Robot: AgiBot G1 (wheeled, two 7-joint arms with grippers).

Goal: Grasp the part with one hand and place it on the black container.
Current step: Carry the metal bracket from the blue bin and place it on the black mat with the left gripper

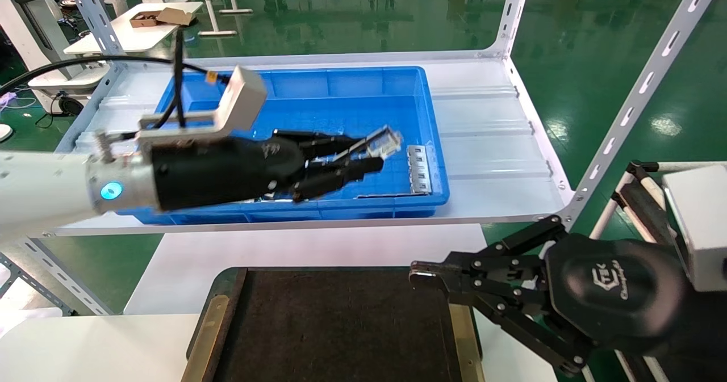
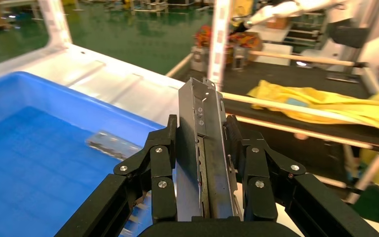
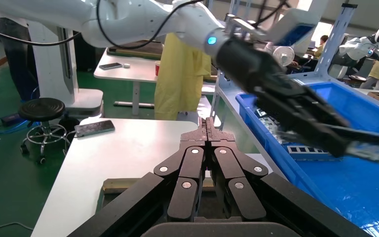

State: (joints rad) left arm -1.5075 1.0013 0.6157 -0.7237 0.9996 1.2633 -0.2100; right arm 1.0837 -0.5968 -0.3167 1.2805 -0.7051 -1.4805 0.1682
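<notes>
The part (image 1: 387,141), a narrow grey metal rail, hangs above the inside of the blue bin (image 1: 352,92), clamped in my left gripper (image 1: 368,154). In the left wrist view the rail (image 2: 203,133) stands lengthwise between the fingers (image 2: 162,163), which press on both of its sides. The black container (image 1: 341,325), a flat dark tray with brass strips on its short sides, lies at the near edge, below and in front of the bin. My right gripper (image 1: 419,274) hovers over the tray's right end, shut and empty; its closed tips (image 3: 208,126) meet in the right wrist view.
A wider grey strip with square windows (image 1: 419,169) lies at the bin's right end. The bin sits on a white shelf (image 1: 488,143) with slotted uprights (image 1: 636,98). A white table (image 1: 255,246) carries the tray.
</notes>
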